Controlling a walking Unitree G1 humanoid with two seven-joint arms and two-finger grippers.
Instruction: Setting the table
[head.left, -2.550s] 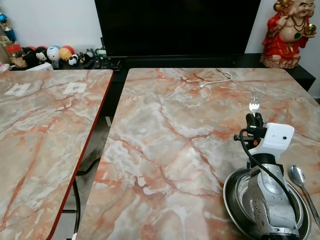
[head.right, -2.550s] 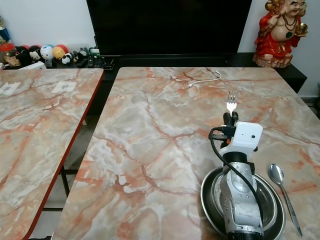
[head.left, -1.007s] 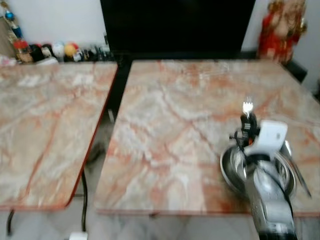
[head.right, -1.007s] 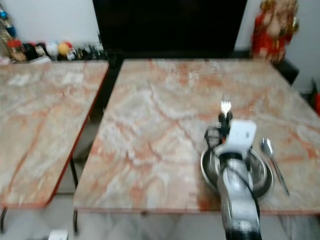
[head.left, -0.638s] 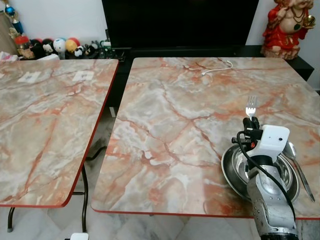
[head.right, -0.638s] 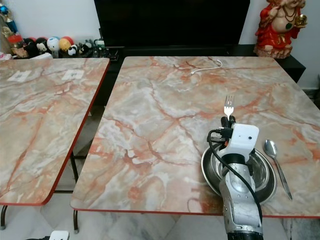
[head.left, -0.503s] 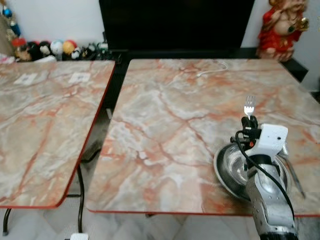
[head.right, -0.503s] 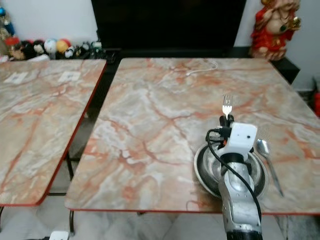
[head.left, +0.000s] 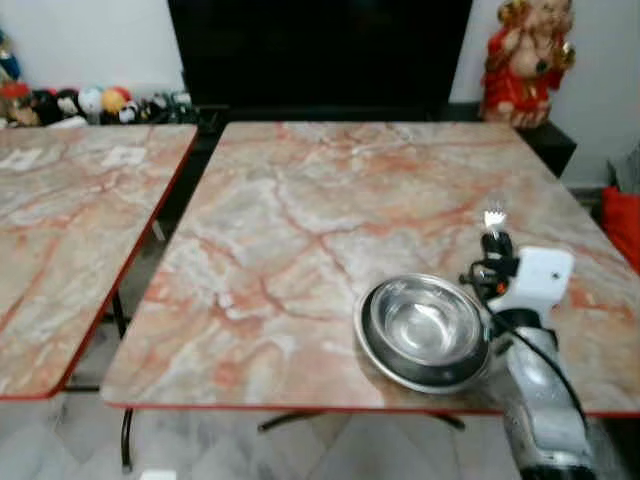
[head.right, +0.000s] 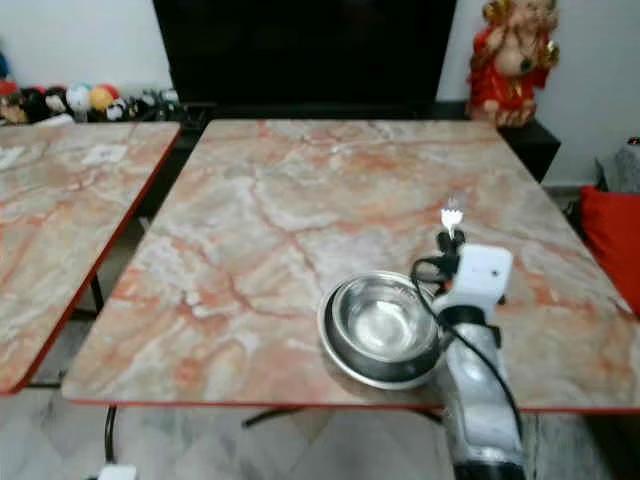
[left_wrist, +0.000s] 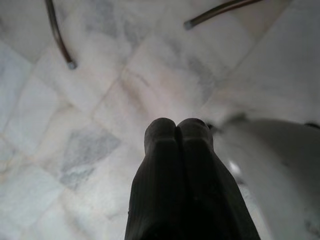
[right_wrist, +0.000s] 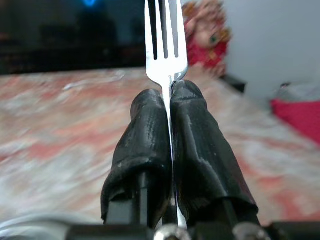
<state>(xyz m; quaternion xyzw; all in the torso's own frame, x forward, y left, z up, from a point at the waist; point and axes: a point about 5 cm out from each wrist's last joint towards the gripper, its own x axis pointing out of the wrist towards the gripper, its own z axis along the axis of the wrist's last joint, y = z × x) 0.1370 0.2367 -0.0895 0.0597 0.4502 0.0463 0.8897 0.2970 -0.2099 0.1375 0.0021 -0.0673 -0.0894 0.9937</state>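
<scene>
Scene: a marble-patterned table is seen from above, with a second matching table off its left edge and a red figurine beyond its far right corner.
Bowl: a steel bowl is set near the front edge of the table, around the middle of that edge.
Right gripper: the right gripper is raised over the table just beside the bowl's right rim, its two black fingers pressed together on a fork.
Fork: the fork is pinched by its handle; its long axis runs in line with the fingers, and the tines point up and away toward the far edge of the table.
Key relation: the bowl lies to the left of the held fork, close by; the right arm is the nearer one. A place for the fork beside the bowl is judged to be the likely aim, which would call for the fork to be laid flat on the table.
Left gripper: the left gripper hangs idle over the tiled floor, its fingers closed together on nothing.
Focus: the head views are slightly blurred.
</scene>
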